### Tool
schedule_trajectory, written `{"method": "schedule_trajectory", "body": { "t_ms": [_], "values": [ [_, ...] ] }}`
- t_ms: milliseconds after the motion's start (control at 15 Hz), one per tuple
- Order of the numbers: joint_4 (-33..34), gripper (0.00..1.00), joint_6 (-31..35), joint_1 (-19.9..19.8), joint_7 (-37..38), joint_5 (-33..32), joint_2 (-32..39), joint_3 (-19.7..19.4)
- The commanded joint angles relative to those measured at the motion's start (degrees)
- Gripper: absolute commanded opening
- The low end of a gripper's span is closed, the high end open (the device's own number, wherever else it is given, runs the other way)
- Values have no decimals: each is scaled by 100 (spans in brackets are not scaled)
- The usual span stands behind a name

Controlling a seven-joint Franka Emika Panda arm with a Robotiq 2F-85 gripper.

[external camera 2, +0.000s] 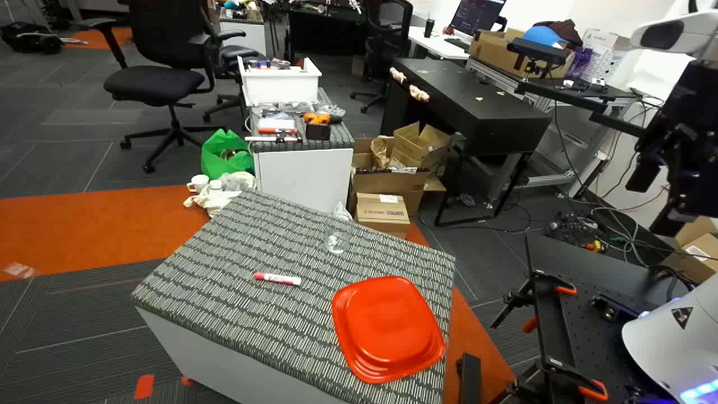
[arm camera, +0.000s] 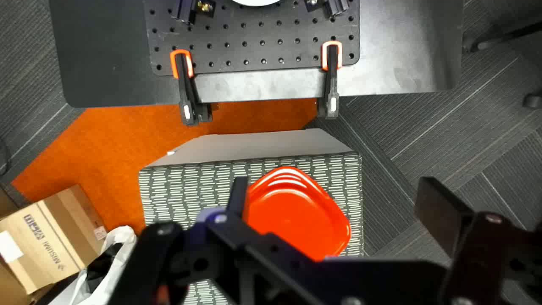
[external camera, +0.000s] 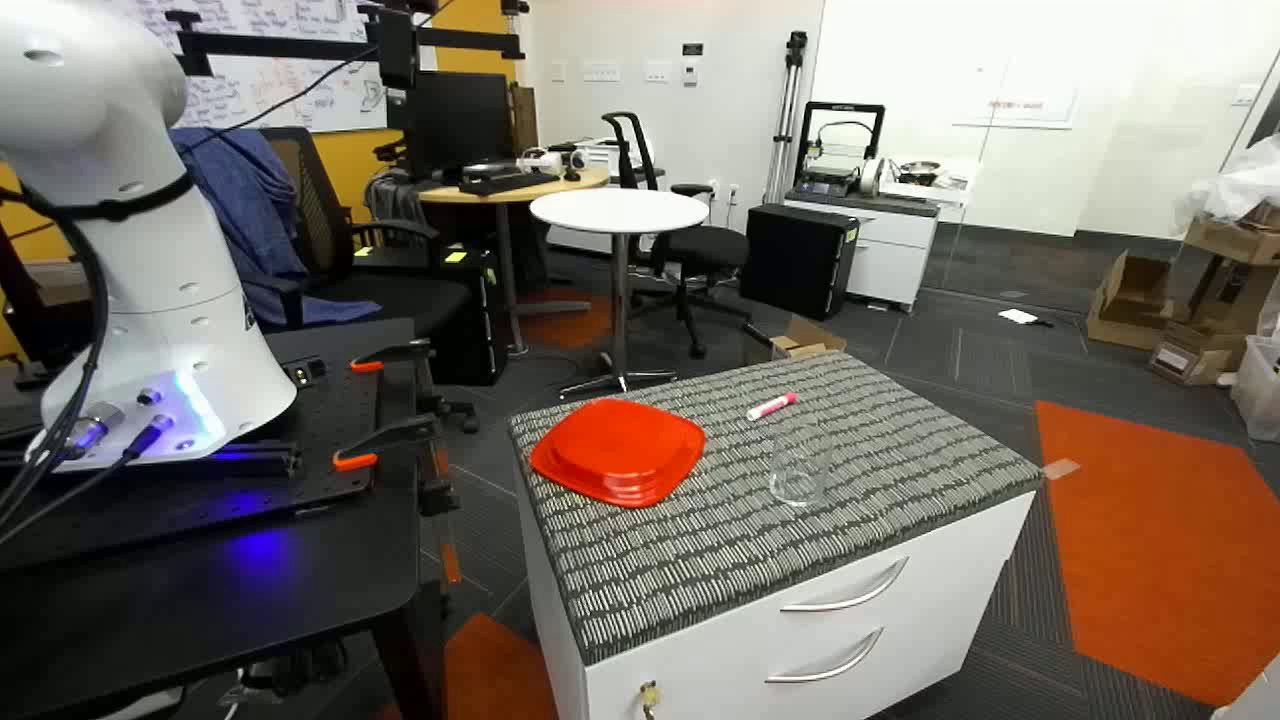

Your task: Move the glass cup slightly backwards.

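Note:
The glass cup is a small clear tumbler with a faint outline. It stands on the patterned cabinet top, to the right of the red bowl in an exterior view (external camera: 800,472) and behind the bowl in an exterior view (external camera 2: 337,240). In the wrist view the cup does not show; the gripper body covers much of the cabinet top. My gripper (arm camera: 336,186) is open with nothing between its wide-apart fingers. It also shows at the right side in an exterior view (external camera 2: 653,203), high up and well away from the cup.
The red bowl (external camera: 622,450) lies on the patterned cabinet top (external camera: 680,560), on the side near the robot. A pink-red marker (external camera 2: 277,279) lies apart from cup and bowl. The black robot table (arm camera: 262,87) with two orange-tipped clamps stands beside the cabinet. Cardboard boxes (external camera 2: 382,209) stand on the floor.

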Motion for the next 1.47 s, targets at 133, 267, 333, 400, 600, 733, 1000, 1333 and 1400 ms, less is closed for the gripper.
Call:
{"method": "schedule_trajectory", "body": {
  "t_ms": [133,267,333,400,600,733,1000,1333,1400],
  "values": [
    [8,100,-9,-13,-9,4,2,8],
    [8,100,-9,-13,-9,4,2,8],
    [8,100,-9,-13,-9,4,2,8],
    [8,100,-9,-13,-9,4,2,8],
    [-4,100,104,-4,-89,-12,-55,-25],
    [2,100,274,-43,-138,-66,-43,-60],
    [23,100,835,-193,-140,-410,170,-70],
    [-19,100,1993,-564,48,-1017,645,-72],
    [-29,100,2252,-644,76,-1125,774,-85]
  ]
}}
